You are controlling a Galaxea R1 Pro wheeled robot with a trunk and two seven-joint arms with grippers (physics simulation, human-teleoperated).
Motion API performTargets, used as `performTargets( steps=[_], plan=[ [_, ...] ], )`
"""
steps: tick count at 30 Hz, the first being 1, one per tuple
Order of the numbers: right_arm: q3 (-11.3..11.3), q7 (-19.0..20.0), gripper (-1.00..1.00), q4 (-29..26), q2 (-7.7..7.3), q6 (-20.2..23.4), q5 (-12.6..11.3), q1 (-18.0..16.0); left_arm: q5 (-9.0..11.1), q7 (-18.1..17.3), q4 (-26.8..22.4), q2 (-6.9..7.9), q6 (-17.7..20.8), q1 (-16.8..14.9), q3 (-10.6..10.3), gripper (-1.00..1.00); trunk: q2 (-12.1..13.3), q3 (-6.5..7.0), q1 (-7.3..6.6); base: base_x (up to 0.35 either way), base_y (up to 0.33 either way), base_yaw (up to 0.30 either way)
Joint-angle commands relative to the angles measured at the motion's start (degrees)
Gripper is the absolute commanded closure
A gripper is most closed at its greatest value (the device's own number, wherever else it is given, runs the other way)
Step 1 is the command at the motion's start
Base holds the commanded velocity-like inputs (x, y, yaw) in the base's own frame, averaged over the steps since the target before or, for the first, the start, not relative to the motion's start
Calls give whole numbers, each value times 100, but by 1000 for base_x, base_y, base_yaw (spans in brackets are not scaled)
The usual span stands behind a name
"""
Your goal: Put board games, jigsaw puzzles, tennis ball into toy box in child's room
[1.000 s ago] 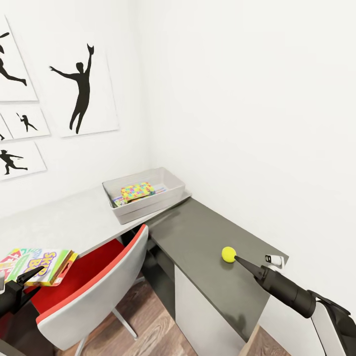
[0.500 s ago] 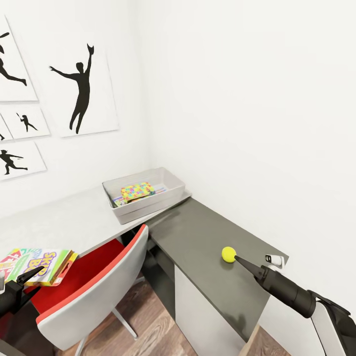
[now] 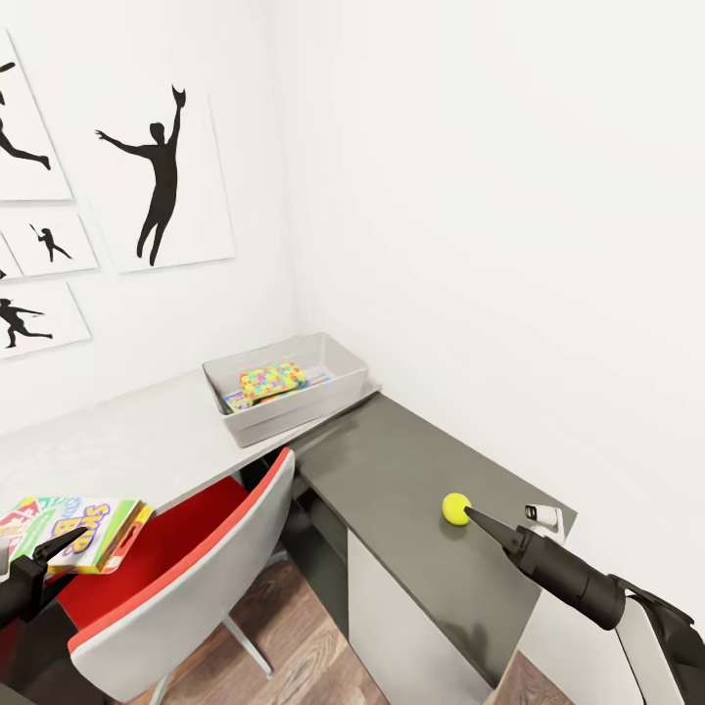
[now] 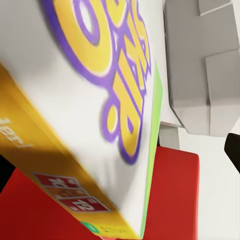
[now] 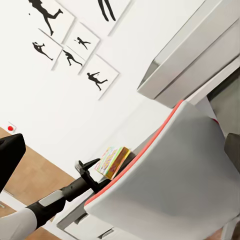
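Skip-Bo game box [image 3: 83, 519] sits at the far left, lying tilted by the tip of the left hand [image 3: 54, 550] at the near end of the white surface [image 3: 147, 441]; the wrist camera on that side looks along its printed lid [image 4: 107, 95] from very close, and from across the room the box shows just off that hand's fingers [image 5: 90, 170], but I cannot tell whether the fingers are closed on it or only lie alongside it. A white chair with a red seat [image 3: 196, 578] is tucked in just beside it, which is probably why the arm comes in low past the chair back. Further along, in the corner under the silhouette pictures [image 3: 162, 176], the toy box [image 3: 294, 406] stands on the white surface where it meets the lower dark grey section [image 3: 411, 470]; a jigsaw puzzle [image 3: 269, 377] already lies inside on top of something flat and printed, so part of the tidying looks done. To the right, the tennis ball [image 3: 454, 507] rests on the dark section, well apart from the bin. The right hand [image 3: 480, 521] only seems close to it in the head view, and is held up away from the ball, facing the chair back; only one slim dark finger reads clearly, so how far it is open I cannot say, and it has no hold on the ball. Being round, the ball may roll off if nudged. A small white object [image 3: 543, 516] lies near the ball.
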Motion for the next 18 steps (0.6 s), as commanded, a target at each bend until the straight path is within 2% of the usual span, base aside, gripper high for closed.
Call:
performTargets(
  steps=[1, 13, 14, 18],
  plan=[
    [-2, 4, -100, 1, -1, 35, -23, -3, -5, -17, 2, -1, 25, -6, 14, -100, -3, -6, 0, 18, 5, 0],
    [6, 11, -100, 19, 6, 35, -44, -3, -1, -19, 2, -1, 22, -7, 14, -100, -3, -6, 0, 4, 1, 0],
    [7, 11, -100, 19, 5, 35, -43, -3, -3, -19, 2, -1, 22, -7, 14, 100, -3, -6, 0, 0, 0, 0],
    [7, 13, -100, 21, 7, 33, -42, -3, -4, -22, 2, -1, 22, -5, 14, 100, -3, -6, 0, 0, 0, 0]
  ],
)
